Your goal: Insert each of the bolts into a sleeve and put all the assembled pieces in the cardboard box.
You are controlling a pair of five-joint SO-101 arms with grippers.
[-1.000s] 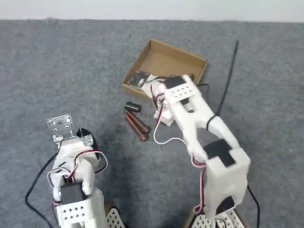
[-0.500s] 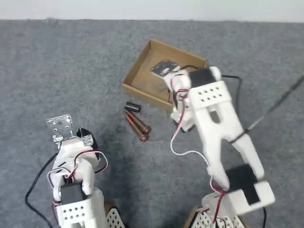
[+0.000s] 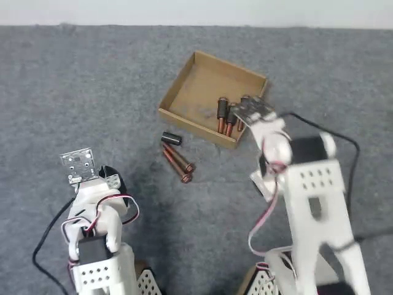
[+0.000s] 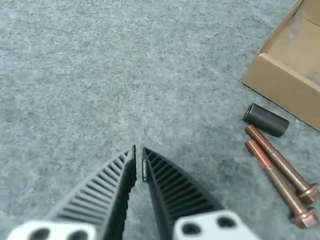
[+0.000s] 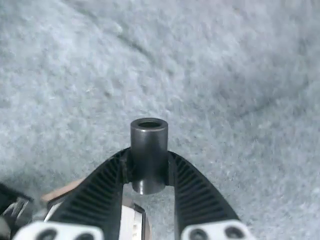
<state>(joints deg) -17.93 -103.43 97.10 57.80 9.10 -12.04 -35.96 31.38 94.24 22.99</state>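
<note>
Toward the far edge of the tabletop [image 3: 92, 74], near its middle, the box [image 3: 193, 126] holds assembled pieces [image 3: 222, 115] in its right part. Just before its near wall lie a loose sleeve [image 3: 171, 138] and two bolts [image 3: 178, 163], side by side. The left arm [image 3: 92, 203] stands at the near left corner. The right arm [image 3: 313, 190] stands at the near edge further right, its tip at the box's right corner.

From the left wrist, the left fingers [image 4: 165, 180] are almost together above the tabletop, well apart from the loose sleeve [image 4: 265, 119], bolts [image 4: 280, 165] and box [image 4: 280, 82].

From the right wrist, the right fingers [image 5: 100, 190] are clamped on a second sleeve [image 5: 148, 142], its open end past the fingertips.
</note>
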